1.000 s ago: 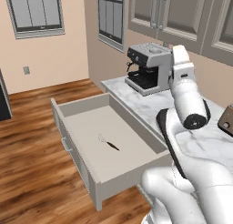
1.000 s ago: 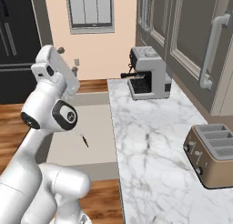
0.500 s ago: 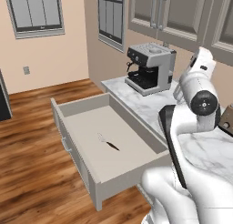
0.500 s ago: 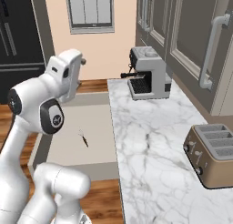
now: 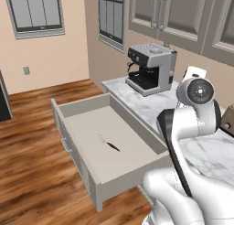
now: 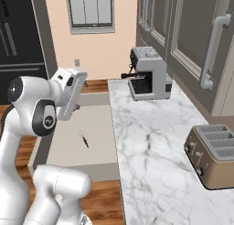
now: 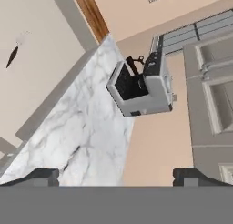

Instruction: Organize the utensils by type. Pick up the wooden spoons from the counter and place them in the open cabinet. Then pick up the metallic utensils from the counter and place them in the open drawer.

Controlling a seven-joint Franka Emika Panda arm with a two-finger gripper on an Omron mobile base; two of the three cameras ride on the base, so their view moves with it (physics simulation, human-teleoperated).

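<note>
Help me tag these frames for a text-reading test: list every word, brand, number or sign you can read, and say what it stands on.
None: no readable text in any of the views.
Coffee machine: no legible brand or label on its body.
Toaster: its knobs carry no readable marks.
Wall outlet: blank.
Cabinet doors and drawer: plain panels.

White arm rises from base, elbow bent, forearm raised. Hand sits high, tilted, camera end up. Tool (image 7: 116, 175) spread wide, nothing between its two dark fingertips (image 7: 43, 175), which stand far apart at the hand view's lower edge.
</note>
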